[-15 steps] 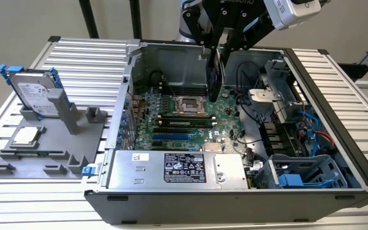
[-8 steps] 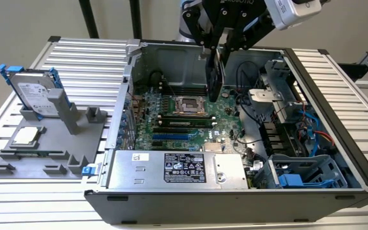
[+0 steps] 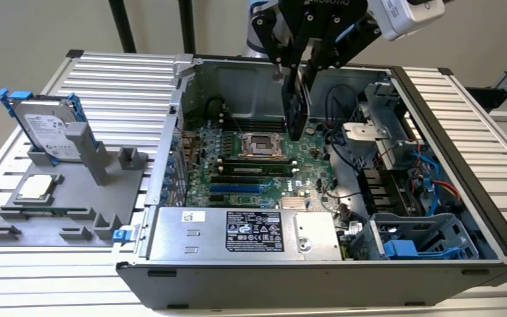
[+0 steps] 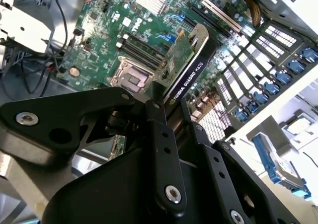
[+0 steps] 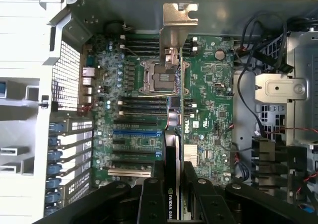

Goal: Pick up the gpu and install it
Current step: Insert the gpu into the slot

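Exterior view first: we see the gripper (image 3: pixel 300 69) reaching in from above over the open computer case (image 3: pixel 324 287), its two fingers clamped tight on the graphics card (image 3: pixel 296 109). The card hangs upright and edge-on inside the case, over the green motherboard (image 3: pixel 245 168) and just beside the processor socket (image 3: pixel 260 145). At the near end of the case lies the silver power supply (image 3: pixel 245 231). On the exterior view's left, well apart from the case, a grey holder (image 3: pixel 113 198) carries a hard drive (image 3: pixel 47 129) in a blue frame, standing on edge, and a small square chip (image 3: pixel 37 188) lying flat.

Over to the second wrist view: the black fingers (image 4: pixel 160 129) pinch the card (image 4: pixel 186 65) on both faces, green board on one side, black cooler on the other. It juts past the fingertips, raised above the motherboard (image 4: pixel 99 30), near the socket (image 4: pixel 130 76).

Now the first wrist view: we look straight along the card (image 5: pixel 172 149), a thin line running from the gripper (image 5: pixel 171 182) across the board (image 5: pixel 208 85). Its silver bracket (image 5: pixel 178 18) sits at the far end, the socket (image 5: pixel 160 77) just beside it, and a blue slot (image 5: pixel 134 133) off to one side.
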Robot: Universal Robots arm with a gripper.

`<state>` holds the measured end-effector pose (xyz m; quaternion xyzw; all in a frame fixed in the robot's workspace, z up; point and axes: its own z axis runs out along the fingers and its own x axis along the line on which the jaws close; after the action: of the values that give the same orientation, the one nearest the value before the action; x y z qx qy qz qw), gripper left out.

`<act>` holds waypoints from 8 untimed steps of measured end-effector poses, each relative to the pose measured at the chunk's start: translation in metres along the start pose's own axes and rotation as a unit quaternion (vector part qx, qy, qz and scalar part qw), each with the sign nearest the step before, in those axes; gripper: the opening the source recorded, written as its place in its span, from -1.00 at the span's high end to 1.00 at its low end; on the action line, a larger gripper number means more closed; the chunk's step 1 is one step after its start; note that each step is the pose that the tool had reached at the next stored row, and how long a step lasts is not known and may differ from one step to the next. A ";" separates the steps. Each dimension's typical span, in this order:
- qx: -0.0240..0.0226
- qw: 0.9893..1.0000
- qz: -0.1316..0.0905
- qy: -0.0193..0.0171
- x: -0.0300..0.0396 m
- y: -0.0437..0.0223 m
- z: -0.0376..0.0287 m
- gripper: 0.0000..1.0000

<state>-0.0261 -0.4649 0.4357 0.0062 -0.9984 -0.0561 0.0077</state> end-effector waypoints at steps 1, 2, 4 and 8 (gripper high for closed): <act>0.000 1.000 -0.002 0.000 0.0000 0.0000 0.0000 1.00; 0.000 1.000 -0.005 0.001 0.0000 0.0000 0.0000 1.00; 0.000 1.000 -0.010 0.001 0.0000 0.0000 0.0000 1.00; 0.000 1.000 -0.020 0.002 0.0000 0.0000 0.0000 1.00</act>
<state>-0.0262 -0.4649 0.4357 0.0265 -0.9980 -0.0560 0.0089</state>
